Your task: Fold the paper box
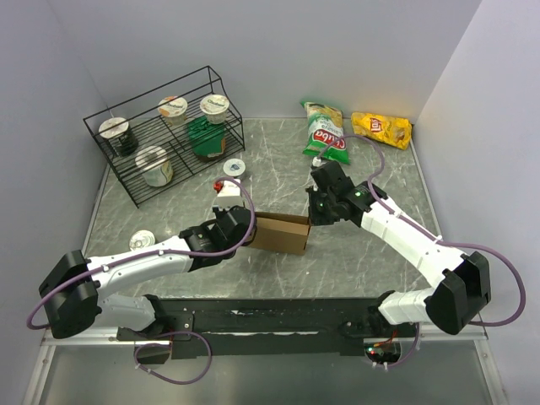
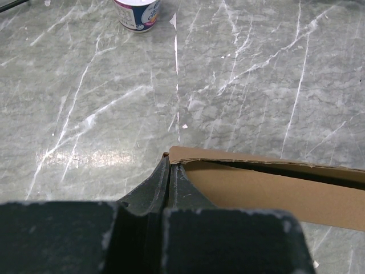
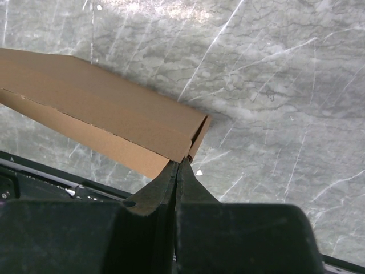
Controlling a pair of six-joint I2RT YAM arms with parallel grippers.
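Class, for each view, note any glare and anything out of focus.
Top view: even light, all sharp. Left wrist view: pale sheen on the table left of the box; left gripper body blurred. Right wrist view: glare at top; right gripper likewise blurred.

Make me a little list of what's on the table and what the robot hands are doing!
paper box: brown, part folded, in the middle
left gripper: shut, tips at box's corner
right gripper: shut, tips at box's other end
green chip bag: at the back, just right of centre
yellow chip bag: beside the green one
wire rack: far left, holding cups
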